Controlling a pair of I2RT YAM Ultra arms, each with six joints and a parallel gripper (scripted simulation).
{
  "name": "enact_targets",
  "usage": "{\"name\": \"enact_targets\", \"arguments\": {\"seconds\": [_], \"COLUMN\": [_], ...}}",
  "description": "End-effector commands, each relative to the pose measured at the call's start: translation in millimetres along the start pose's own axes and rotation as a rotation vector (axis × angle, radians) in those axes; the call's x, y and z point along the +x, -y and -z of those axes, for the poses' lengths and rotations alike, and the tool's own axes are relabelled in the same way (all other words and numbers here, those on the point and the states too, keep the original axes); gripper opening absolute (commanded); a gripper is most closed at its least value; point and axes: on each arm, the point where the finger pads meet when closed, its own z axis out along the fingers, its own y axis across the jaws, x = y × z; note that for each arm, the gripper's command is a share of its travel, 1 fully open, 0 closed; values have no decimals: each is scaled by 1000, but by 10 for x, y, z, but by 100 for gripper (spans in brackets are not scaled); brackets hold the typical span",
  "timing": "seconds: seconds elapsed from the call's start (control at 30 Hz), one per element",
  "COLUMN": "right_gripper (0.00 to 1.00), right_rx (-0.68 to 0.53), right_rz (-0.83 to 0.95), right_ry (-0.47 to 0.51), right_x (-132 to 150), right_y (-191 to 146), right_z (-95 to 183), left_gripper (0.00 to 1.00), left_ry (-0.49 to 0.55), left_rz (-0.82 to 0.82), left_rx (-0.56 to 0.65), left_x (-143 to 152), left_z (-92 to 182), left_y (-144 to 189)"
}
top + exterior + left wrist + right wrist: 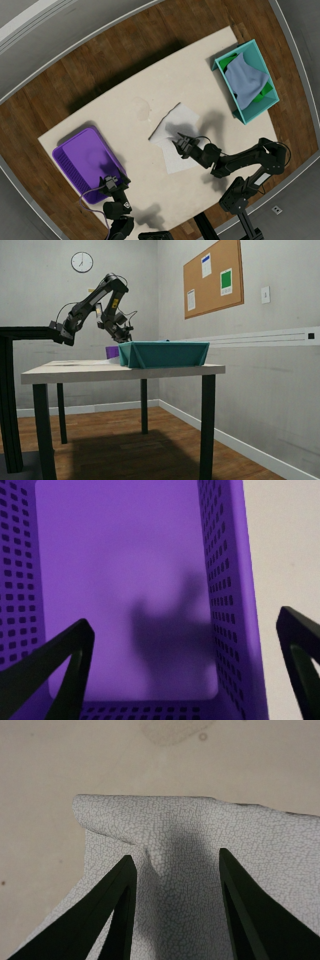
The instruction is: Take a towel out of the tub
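A pale grey towel [175, 165] [113, 360] [280, 855] lies on the middle of the table, its far part folded over, apart from tub and basket. My right gripper [175, 137] [175, 859] is partly open and empty, just above the towel. The teal tub [263, 62] [170, 354] stands flat at the right end in the top view. A blue towel [245, 80] lies inside it over a green towel [259, 96]; neither hangs down the outside in view. My left gripper [109, 173] [176, 620] is wide open and empty over the basket's near end.
The purple basket [111, 152] [111, 352] [245, 580] stands at the left end of the table [168, 85] [124, 374] in the top view, and holds nothing. The tub stands close to the table's right edge there.
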Motion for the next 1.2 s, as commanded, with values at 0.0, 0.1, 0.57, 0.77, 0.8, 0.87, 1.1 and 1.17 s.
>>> {"name": "enact_targets", "arguments": {"seconds": [0.0, 0.1, 0.57, 0.77, 0.8, 0.87, 1.1, 1.17], "right_gripper": [46, 46, 46, 46, 46, 46, 46, 46], "right_rx": [-18, -2, 4, 0, -3, -4, -1, 0], "right_rz": [-3, -13, -21, -21, -21, -21, -23, -24], "right_ry": [12, 32, 41, 45, 47, 48, 51, 53], "right_x": [-153, -275, -602, -628, -632, -634, -644, -648], "right_y": [-45, 23, 91, 86, 80, 79, 87, 90], "right_z": [143, 120, 361, 379, 379, 379, 380, 380], "left_gripper": [100, 100, 100, 100, 100, 100, 100, 100], "left_ry": [16, 16, 16, 16, 16, 16, 16, 16], "left_rz": [8, 8, 8, 8, 8, 8, 8, 8], "left_rx": [1, 1, 1, 1, 1, 1, 1, 1], "left_x": [-65, -65, -65, -65, -65, -65, -65, -65], "left_z": [11, 11, 11, 11, 11, 11, 11, 11], "left_y": [2, 2, 2, 2, 2, 2, 2, 2]}}
